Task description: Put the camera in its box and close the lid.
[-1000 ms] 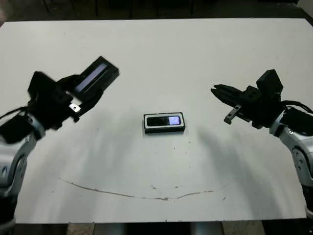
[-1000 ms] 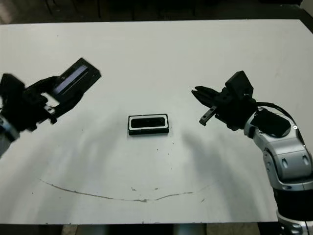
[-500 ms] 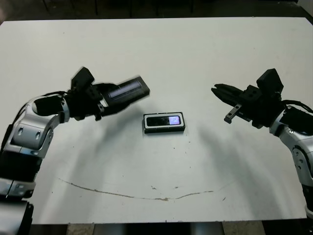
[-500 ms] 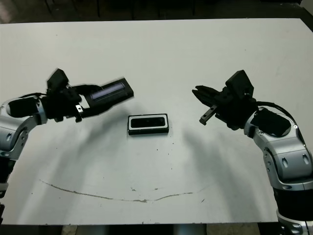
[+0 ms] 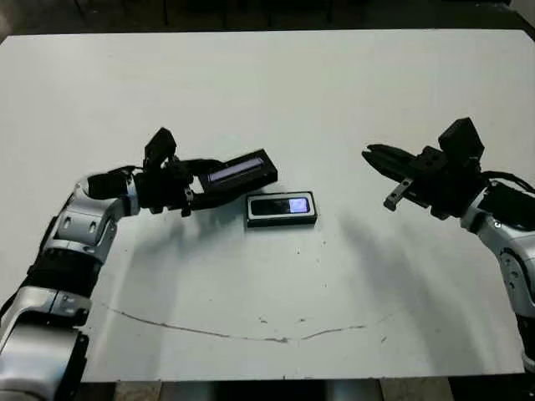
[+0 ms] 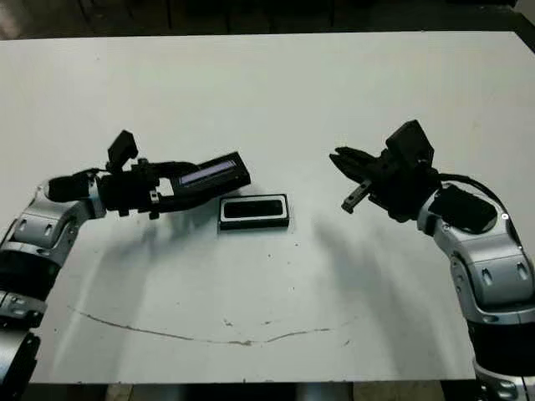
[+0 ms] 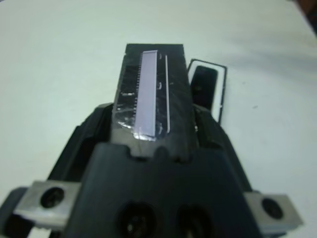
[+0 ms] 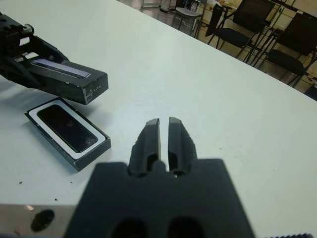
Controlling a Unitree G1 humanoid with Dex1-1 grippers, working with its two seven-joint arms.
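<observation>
Near the middle of the head views the box [image 5: 282, 209] lies flat on the white desk [image 5: 276, 83], and the camera [image 5: 282, 205] already rests inside it, screen up. What remains, we judge, is the closing. Our left gripper [image 5: 194, 182], left of centre, has its jaws clamped on one end of the lid [image 5: 242, 170], shiny strip up. The lid's free end reaches toward the box's upper left corner and looks raised above the rim, not seated; we take this as the approach for lowering it on. Our right gripper [image 5: 383, 163] hangs at the right of the frame, well apart from the box, jaws nearly together and holding nothing [image 8: 164, 140], likely parked out of the way.

In the left wrist view the lid [image 7: 151, 94] hides the box's left edge. We cannot tell whether lid and rim touch.
</observation>
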